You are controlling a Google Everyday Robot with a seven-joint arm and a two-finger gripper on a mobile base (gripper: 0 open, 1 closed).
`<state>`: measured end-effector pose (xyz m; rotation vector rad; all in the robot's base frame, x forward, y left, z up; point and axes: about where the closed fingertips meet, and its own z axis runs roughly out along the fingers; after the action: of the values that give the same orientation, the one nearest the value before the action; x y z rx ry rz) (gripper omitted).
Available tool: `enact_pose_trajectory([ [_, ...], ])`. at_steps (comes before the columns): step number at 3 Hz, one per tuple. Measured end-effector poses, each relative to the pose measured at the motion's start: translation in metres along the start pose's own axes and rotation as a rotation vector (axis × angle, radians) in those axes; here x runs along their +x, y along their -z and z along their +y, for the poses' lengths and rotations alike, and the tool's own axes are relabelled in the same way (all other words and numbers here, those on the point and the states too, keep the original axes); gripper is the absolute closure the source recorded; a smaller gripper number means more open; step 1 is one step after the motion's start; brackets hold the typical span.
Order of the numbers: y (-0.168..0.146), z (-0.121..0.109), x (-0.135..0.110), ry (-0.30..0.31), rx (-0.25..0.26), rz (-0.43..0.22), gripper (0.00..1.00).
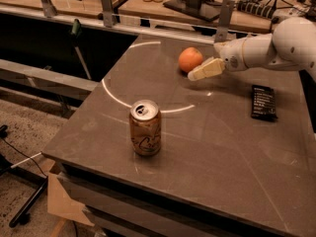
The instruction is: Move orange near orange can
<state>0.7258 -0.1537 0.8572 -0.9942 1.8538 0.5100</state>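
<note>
- My gripper [201, 71]: cream-yellow, low over the table just right of the orange; my arm [276, 46] behind it is white.
- Orange [190, 59]: even bright orange, paler sheen on top.
- Can [145, 128]: orange-tan side, dark cursive script, silver top.
- Table [222, 147]: dark grey-brown, crossed by a thin white arc [111, 94].
- Wrapped snack bar: black, faint pale print.
</note>
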Motion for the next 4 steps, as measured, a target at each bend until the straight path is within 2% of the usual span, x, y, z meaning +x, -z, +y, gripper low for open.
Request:
enact_pose_trajectory([
  [1,-0.016,0.0,-0.003,0.003,-0.023,-0.004,0.16],
  [2,-0.027,0.004,-0.003,0.002,-0.042,0.005,0.39],
  [3,-0.015,0.008,-0.002,-0.012,-0.038,0.009,0.63],
  [4,0.03,0.012,-0.009,-0.01,-0.038,0.0,0.87],
])
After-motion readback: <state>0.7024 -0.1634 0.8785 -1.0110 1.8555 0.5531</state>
